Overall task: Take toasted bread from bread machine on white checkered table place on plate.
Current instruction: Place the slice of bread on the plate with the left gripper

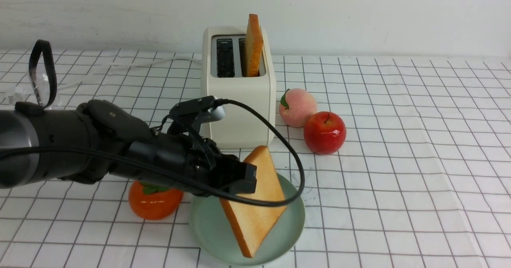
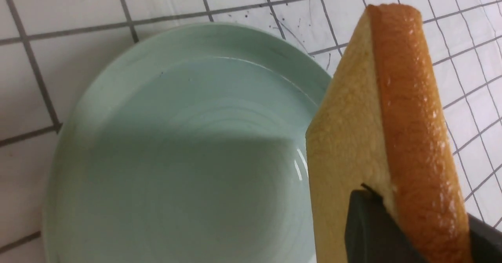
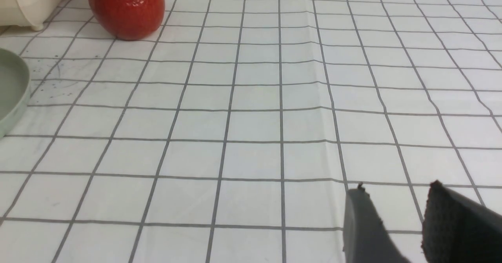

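Left Hand Grips Toast Above Plate

The left hand is parted only by the thickness of one slice of toast, closed on it from both faces. The slice tilts, one corner lowest, over the pale green plate below the hand; whether that corner touches the plate cannot be told. Beyond the hand stands the cream toaster, a second slice upright in its right slot. An orange fruit sits beneath the left arm, beside the plate. Past the hand, to its right, a peach and a red apple rest on the checkered bench. The right hand is open, its fingertips apart with nothing between them.
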You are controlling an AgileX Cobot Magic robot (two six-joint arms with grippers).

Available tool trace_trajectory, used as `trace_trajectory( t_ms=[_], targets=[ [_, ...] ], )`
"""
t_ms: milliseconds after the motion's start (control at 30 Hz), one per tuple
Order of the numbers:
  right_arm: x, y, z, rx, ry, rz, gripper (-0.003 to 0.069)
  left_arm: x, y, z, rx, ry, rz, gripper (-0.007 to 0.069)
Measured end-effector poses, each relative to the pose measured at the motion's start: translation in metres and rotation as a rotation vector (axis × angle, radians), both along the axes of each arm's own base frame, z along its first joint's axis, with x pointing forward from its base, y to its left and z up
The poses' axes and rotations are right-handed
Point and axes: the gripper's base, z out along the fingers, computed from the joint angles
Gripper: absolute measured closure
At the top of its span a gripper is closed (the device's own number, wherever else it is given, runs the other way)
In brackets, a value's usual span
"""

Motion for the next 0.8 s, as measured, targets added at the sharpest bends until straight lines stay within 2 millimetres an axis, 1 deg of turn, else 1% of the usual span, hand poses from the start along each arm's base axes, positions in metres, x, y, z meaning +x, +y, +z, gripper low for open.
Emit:
trace_trajectory(
  t_ms=[67, 133, 233, 267, 300, 367, 533, 733, 800],
  targets=[
    [0.0, 0.0, 0.0, 0.0, 0.0, 0.0, 0.0418, 0.0, 0.0, 0.0, 0.007, -0.01, -0.009, 0.0463],
    [0.0, 0.0, 0.0, 0.0, 0.0, 0.0, 0.0418, 0.001, 0.0, -0.001, 0.01, -0.012, -0.01, 0.0396],
    [0.0, 0.0, 0.0, 0.0, 0.0, 0.0, 0.0418, 0.002, 0.0, -0.005, 0.021, -0.01, -0.005, 0.026],
    [0.0, 0.0, 0.0, 0.0, 0.0, 0.0, 0.0418, 0.003, 0.0, -0.005, 0.025, -0.012, -0.003, 0.0244],
    [0.0, 0.0, 0.0, 0.0, 0.0, 0.0, 0.0418, 0.004, 0.001, -0.006, 0.037, -0.024, 0.004, 0.0185],
    [0.0, 0.0, 0.0, 0.0, 0.0, 0.0, 0.0418, 0.008, 0.004, -0.006, 0.075, -0.064, 0.022, 0.0125],
    [0.0, 0.0, 0.0, 0.0, 0.0, 0.0, 0.0418, 0.015, 0.011, -0.006, 0.15, -0.152, 0.063, 0.0083],
    [0.0, 0.0, 0.0, 0.0, 0.0, 0.0, 0.0418, 0.017, 0.013, -0.005, 0.181, -0.185, 0.062, 0.0084],
    [0.0, 0.0, 0.0, 0.0, 0.0, 0.0, 0.0418, 0.015, 0.013, -0.001, 0.173, -0.188, 0.055, 0.0099]
  ],
)
